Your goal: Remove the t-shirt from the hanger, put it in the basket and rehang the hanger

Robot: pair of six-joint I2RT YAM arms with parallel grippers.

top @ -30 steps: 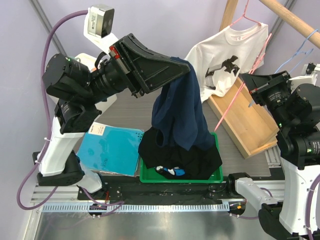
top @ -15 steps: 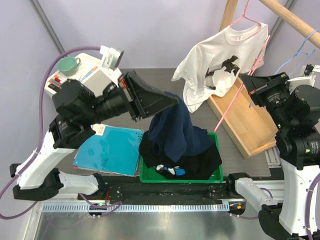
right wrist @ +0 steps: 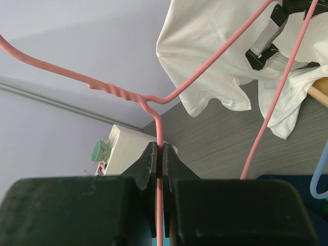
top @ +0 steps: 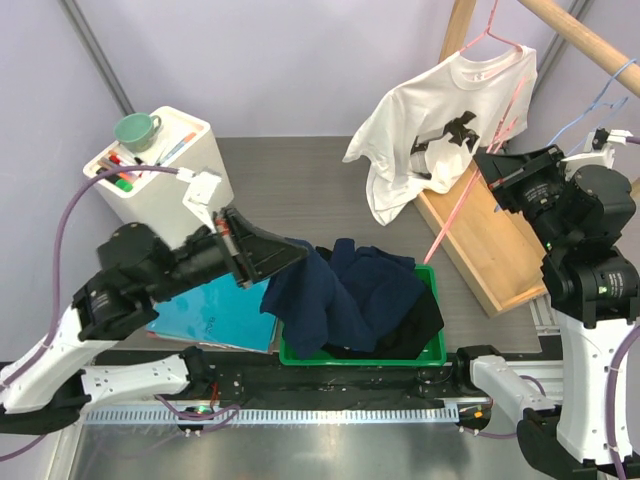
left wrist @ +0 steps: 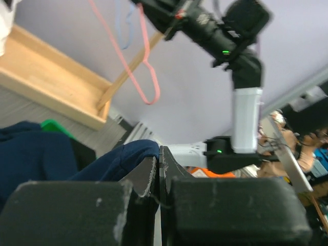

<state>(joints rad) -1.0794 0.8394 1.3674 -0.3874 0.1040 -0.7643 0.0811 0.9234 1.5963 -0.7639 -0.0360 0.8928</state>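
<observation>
Clamping navy t-shirt (top: 345,295) w/ left gripper (top: 298,260), jaws shut on a fold of fabric, by left edge of green bin (top: 437,350). Rest of shirt draped into bin over black garment (top: 420,325), clear of any hanger. Right gripper (right wrist: 160,154) closed on wire of bare pink hanger (right wrist: 123,93), held up at right near wooden tray (top: 500,250). White t-shirt (top: 430,120) on second hanger (top: 500,40) under wooden rail (top: 580,35). Blue folder (top: 215,300) flat on worktop (top: 300,190), left of bin.

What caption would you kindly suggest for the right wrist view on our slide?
Right pincer shut on a pink wire hanger, with a white t-shirt hanging beyond.
</observation>
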